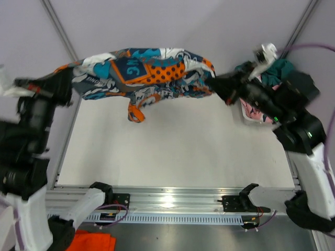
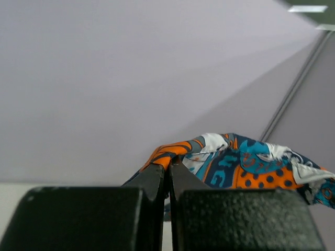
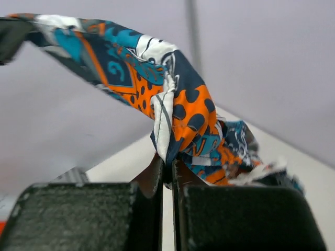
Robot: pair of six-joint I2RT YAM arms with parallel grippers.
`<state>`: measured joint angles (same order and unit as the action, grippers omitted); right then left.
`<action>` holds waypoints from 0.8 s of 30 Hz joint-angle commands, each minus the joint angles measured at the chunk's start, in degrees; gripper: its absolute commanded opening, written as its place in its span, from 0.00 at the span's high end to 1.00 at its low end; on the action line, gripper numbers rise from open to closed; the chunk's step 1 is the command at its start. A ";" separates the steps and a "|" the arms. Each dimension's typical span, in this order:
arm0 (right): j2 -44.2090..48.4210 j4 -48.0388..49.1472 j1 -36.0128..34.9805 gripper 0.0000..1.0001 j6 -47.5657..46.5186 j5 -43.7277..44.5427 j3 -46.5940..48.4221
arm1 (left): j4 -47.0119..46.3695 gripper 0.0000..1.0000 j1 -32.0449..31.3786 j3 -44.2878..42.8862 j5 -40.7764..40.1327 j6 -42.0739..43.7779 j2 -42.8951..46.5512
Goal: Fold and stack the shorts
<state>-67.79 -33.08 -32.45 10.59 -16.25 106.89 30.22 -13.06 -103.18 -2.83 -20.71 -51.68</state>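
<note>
The blue, orange and white graphic shorts [image 1: 141,73] hang stretched in the air above the far part of the table. My left gripper [image 1: 67,83] is shut on their left end, seen in the left wrist view [image 2: 168,163] with the shorts [image 2: 246,162] beyond it. My right gripper [image 1: 219,83] is shut on their right end, seen in the right wrist view [image 3: 166,163] under the cloth [image 3: 183,112]. An orange-patterned part of the cloth dangles below. The pink shark shorts [image 1: 255,111] and the teal shorts [image 1: 275,70] lie at the far right, behind my right arm.
The white table [image 1: 172,151] lies under the held shorts. A plain orange cloth [image 1: 91,241] sits off the table at the near left. A white basket rim [image 1: 244,112] shows at the far right under the pink shorts. Grey walls and frame posts stand behind.
</note>
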 commanded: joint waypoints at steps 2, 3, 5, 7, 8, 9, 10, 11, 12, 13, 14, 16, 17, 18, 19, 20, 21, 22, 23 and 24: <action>13.63 9.70 -8.15 1.00 -5.58 3.77 -4.58 | -8.33 1.00 0.49 5.18 2.39 2.51 14.38; 15.04 9.61 -8.42 1.00 -5.14 3.51 -4.76 | -8.16 1.00 0.49 5.18 2.39 2.78 15.37; 17.86 8.65 -7.99 1.00 -3.48 2.11 -4.24 | -6.58 1.00 0.49 2.65 2.39 3.04 16.26; 19.61 7.86 -6.32 1.00 -1.81 0.79 -3.97 | -4.56 1.00 0.49 -0.26 2.39 2.87 16.26; 20.06 7.59 -5.44 1.00 -0.06 -0.87 -3.80 | -4.12 1.00 0.49 -2.53 2.39 2.69 16.35; 20.41 7.42 -4.48 1.00 0.91 -1.84 -3.71 | -3.94 1.00 0.49 -2.64 2.39 2.60 16.44; 20.68 6.37 -2.21 1.00 1.88 -2.81 -3.45 | -4.02 1.00 0.58 -3.08 4.04 2.34 16.61; 20.77 5.84 -0.96 1.00 2.76 -4.30 -3.27 | -3.94 1.00 0.75 -3.52 4.15 2.34 16.61; 20.68 4.09 1.31 1.00 3.90 -4.58 -3.09 | -3.59 1.00 0.84 -3.70 4.32 2.34 15.92; 20.24 3.03 2.38 1.00 4.00 -4.58 -3.18 | -3.06 1.00 0.84 -3.70 4.50 2.25 15.30; 20.07 2.50 3.08 1.00 3.91 -4.49 -4.66 | -2.80 1.00 0.84 -3.09 4.85 2.08 14.77; 19.54 2.58 3.79 1.00 3.91 -2.65 -7.82 | -4.37 1.00 0.84 0.33 4.94 1.47 14.24; 19.54 3.37 3.71 1.00 3.83 -1.86 -12.36 | -6.99 1.00 0.84 4.52 4.59 1.29 14.33; 19.62 4.59 3.71 1.00 3.74 0.06 -15.02 | -8.41 1.00 0.84 9.17 4.41 1.02 14.41; 19.71 7.39 3.71 1.00 4.00 1.30 -17.48 | -9.73 1.00 0.84 13.48 4.33 0.50 14.24; 18.93 8.55 3.71 1.00 4.09 2.18 -19.77 | -12.17 1.00 0.84 15.53 4.24 0.23 13.46; 17.88 10.30 3.71 1.00 4.09 3.15 -23.10 | -13.68 1.00 0.84 22.34 3.89 -0.38 12.93; 16.82 11.27 3.79 1.00 4.26 3.50 -24.61 | -15.43 1.00 0.84 24.67 3.89 -0.73 12.40; 14.64 12.50 3.79 1.00 4.44 3.85 -26.19 | -18.93 1.00 0.84 26.95 3.62 -0.91 11.09; 13.75 16.08 3.88 1.00 4.53 4.12 -30.21 | -20.53 1.00 0.84 28.98 3.19 -1.96 10.38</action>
<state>-50.30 -24.84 -28.93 14.44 -16.25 82.04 17.19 -12.64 -79.90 3.05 -20.69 -37.04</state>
